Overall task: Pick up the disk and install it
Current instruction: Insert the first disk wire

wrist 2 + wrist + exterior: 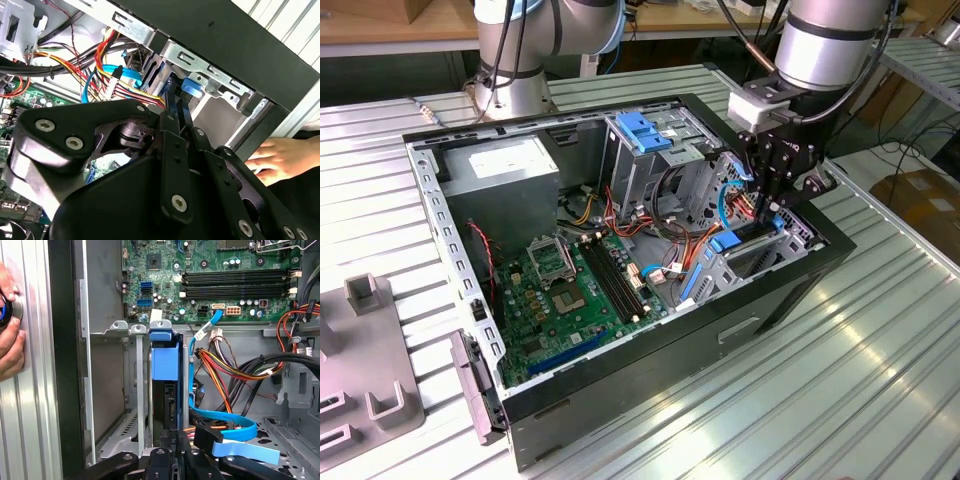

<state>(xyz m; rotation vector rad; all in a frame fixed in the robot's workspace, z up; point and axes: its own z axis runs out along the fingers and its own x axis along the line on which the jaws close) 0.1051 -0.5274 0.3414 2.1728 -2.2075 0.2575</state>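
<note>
Disk (165, 360): bright blue carrier, dark metal body, standing on edge in drive bay at corner of computer case (650, 370). Gripper (174, 440) clenched on disk's top edge. Case lies open on ribbed metal table (860, 370). Person's hand (280, 157) just outside case wall. Cardboard boxes (925, 205) beyond table.

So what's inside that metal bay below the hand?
The disk, in its blue carrier, stands on edge between the rails of the bay, with the hand shut on its near edge. Cables run beside it. The bay walls hide how deep it sits.
</note>
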